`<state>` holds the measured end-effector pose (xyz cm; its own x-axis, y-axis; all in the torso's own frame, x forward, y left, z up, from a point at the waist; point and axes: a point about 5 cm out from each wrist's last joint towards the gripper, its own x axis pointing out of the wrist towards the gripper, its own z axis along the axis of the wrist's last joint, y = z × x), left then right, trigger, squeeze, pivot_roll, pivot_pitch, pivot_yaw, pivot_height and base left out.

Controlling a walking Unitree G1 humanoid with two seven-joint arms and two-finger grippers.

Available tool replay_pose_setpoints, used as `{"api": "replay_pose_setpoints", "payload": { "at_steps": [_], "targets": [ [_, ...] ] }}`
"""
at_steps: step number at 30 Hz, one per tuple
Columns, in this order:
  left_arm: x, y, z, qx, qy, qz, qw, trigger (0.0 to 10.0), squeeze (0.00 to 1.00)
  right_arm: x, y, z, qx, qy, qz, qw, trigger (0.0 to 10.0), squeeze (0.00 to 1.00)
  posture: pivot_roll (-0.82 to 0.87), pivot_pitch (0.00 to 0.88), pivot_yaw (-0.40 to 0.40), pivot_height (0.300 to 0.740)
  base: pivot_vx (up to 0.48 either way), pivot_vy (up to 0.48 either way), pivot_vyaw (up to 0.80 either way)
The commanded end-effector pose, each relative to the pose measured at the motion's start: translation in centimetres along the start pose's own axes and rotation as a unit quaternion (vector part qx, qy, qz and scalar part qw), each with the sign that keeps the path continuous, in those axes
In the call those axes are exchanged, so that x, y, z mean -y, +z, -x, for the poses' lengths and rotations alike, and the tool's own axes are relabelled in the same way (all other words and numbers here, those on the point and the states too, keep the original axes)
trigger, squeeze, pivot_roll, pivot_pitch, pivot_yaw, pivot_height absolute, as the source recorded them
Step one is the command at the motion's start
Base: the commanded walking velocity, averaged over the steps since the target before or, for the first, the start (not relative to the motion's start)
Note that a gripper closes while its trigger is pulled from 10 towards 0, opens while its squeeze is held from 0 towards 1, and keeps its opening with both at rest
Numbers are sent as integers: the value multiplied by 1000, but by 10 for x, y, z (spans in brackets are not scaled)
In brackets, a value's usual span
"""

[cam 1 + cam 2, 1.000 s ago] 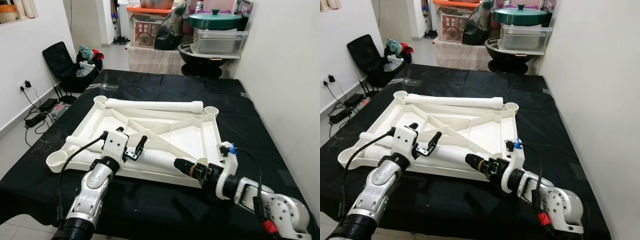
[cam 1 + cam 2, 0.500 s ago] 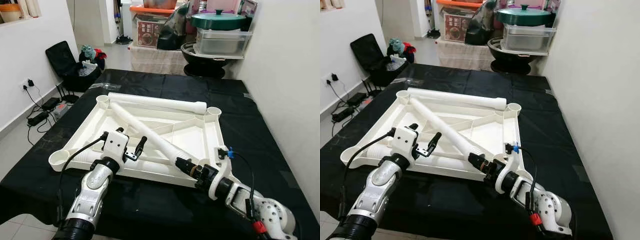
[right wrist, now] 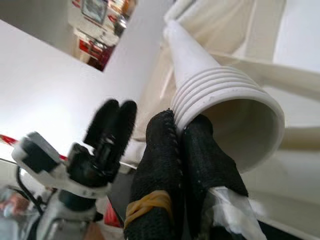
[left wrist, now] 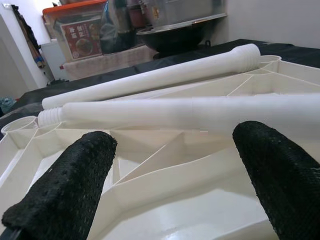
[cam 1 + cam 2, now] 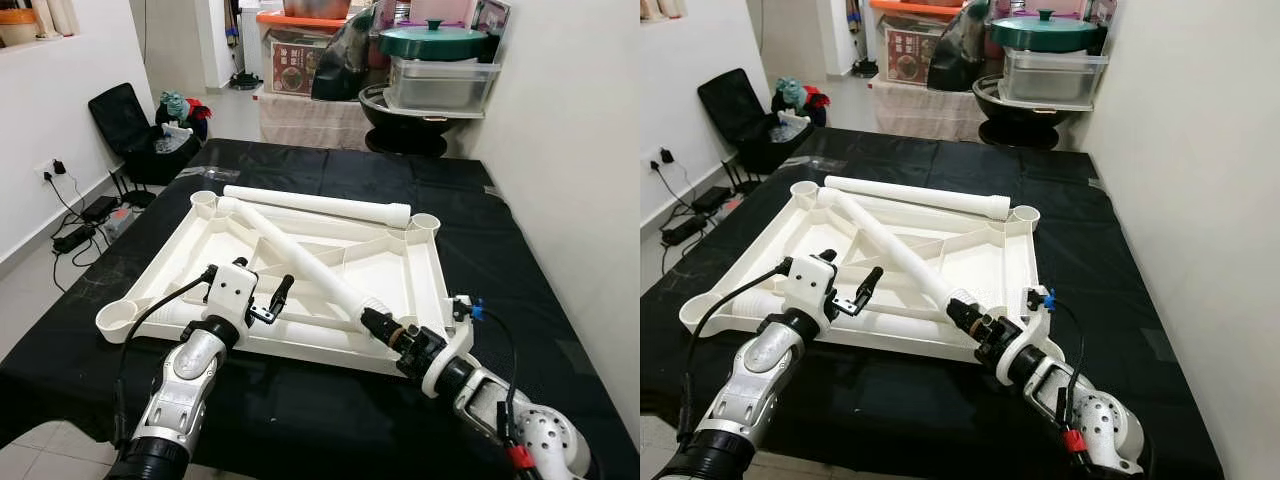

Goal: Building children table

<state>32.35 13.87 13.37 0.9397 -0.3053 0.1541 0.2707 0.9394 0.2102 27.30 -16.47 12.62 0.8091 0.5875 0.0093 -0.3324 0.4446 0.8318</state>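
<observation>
Pinching the ribbed rim of a white leg tube [image 5: 300, 256], the right claw [image 5: 378, 325] angles its far end toward the upturned tabletop's [image 5: 410, 285] corner socket [image 5: 204, 199], while the left claw [image 5: 268, 300] hovers open above the tabletop's near edge.

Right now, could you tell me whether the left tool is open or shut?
Open. The left tool hovers over the white tabletop; in the left wrist view its two black fingers stand wide apart, holding nothing.

White table top [image 5: 395, 275] and legs [image 5: 300, 262], black cloth [image 5: 500, 240], apparently plain.
</observation>
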Motion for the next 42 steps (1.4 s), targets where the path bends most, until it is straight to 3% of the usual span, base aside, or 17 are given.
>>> {"api": "replay_pose_setpoints", "payload": {
  "at_steps": [1, 5, 7, 9, 13, 20, 24, 29, 32, 42],
  "targets": [
    [2, -3, 1, -5, -6, -8, 1000, 10000, 0, -8, 7, 5, 29, 40, -4, 999, 0, 0, 24, 0, -74, 740, 0, 0, 0],
    [2, -3, -1, -5, -10, -8, 1000, 10000, 0, -20, 12, 14, 53, 108, -21, 992, 0, 0, 19, 0, -65, 740, 0, 0, 0],
    [2, -3, -1, -5, -10, -8, 1000, 10000, 0, -20, 12, 14, 53, 108, -21, 992, 0, 0, 19, 0, -65, 740, 0, 0, 0],
    [3, -3, -2, -5, -13, -9, 1000, 10000, 0, -29, 15, 21, 67, 162, -31, 984, 0, 0, 19, 0, -58, 740, 0, 0, 0],
    [3, -3, -2, -6, -16, -10, 1000, 10000, 0, -32, 19, 24, 90, 192, -45, 976, 0, 0, 22, 0, -56, 740, 0, 0, 0],
    [2, -2, -3, -6, -17, -4, 1000, 10000, 0, -29, 20, 22, 110, 194, -57, 973, 0, 0, 25, 0, -54, 740, 0, 0, 0],
    [-5, 19, -7, 52, -23, 151, 987, 10000, 0, -32, 10, 15, 99, 209, -65, 971, 0, 0, 31, 0, -53, 740, 0, 0, 0],
    [-6, 33, -7, 88, -45, 193, 976, 10000, 0, -32, 8, 14, 95, 211, -68, 971, 0, 0, 36, 0, -55, 740, 0, 0, 0],
    [-9, 52, -8, 130, -78, 286, 946, 10000, 0, -34, 8, 10, 95, 220, -75, 968, 0, 0, 38, 0, -55, 740, 0, 0, 0],
    [-4, 52, -4, 128, -114, 346, 922, 10000, 0, -36, 7, 8, 102, 228, -81, 965, 0, 0, 34, 0, -56, 740, 0, 0, 0]
  ]
}}
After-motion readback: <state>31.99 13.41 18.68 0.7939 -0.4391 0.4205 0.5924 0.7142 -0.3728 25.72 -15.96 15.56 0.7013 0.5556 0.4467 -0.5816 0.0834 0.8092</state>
